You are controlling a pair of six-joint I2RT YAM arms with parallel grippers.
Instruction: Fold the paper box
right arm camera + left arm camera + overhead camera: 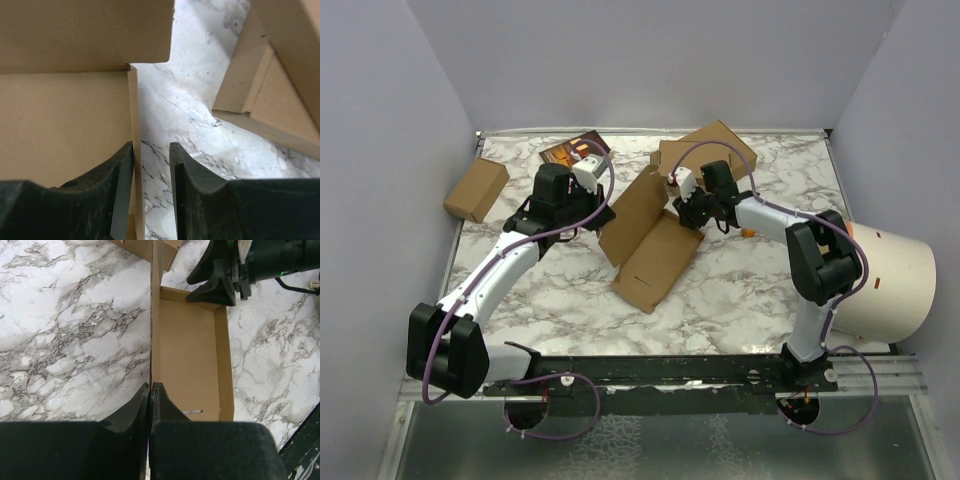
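The paper box is lying half-formed near the middle of the marble tabletop, its shallow tray flat on the stone and its large lid panel standing raised along the tray's left side. The left gripper is pinching the top edge of that raised panel, its dark fingers pressed together on the thin cardboard with no gap showing. In the left wrist view the panel is running straight away from the fingers as a narrow brown edge, with the open tray lying to its right.

The right gripper is working at the tray's far corner. Its jaws are standing partly open, and the tray's low side wall is rising between them, close against one finger and clear of the other.

Behind the box, a stacked pair of folded brown boxes is sitting by the tabletop's far edge. A small brown carton is resting at the far left corner, with a dark printed item lying between the two. A white cylinder is leaning at the right edge.
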